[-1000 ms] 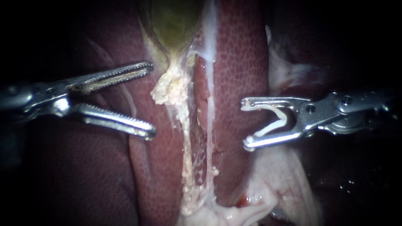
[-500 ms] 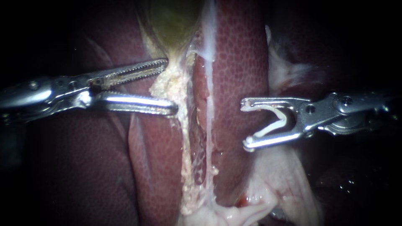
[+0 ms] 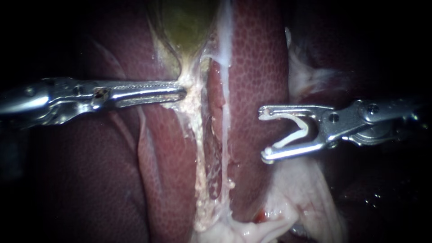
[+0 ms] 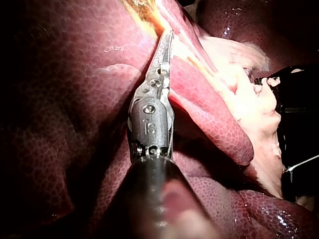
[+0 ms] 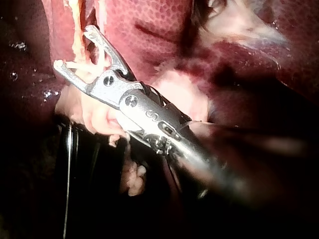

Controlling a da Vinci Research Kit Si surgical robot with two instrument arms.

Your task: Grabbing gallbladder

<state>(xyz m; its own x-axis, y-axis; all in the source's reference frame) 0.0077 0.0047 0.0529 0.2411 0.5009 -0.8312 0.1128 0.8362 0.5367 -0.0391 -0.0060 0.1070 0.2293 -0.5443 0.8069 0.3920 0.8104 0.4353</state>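
In the endoscope view, the left instrument is reaching in across the liver. Its end effector is clenching, the two jaws lying almost together on the pale, crumbly tissue at the narrow lower end of the gallbladder (the greenish body is sitting at the top of this view, between the liver lobes). The right instrument is hovering well apart from it over the liver. Its end effector is standing wide and grasping a white clip, whose two ends are touching the two jaw tips.

In the left wrist view, the left instrument is showing its jaws pressed together. The tips are biting at the yellowish edge of the gallbladder ahead, with liver lying on both sides.

In the right wrist view, the right instrument is carrying the clip between its spread jaws, with liver lying beyond it.
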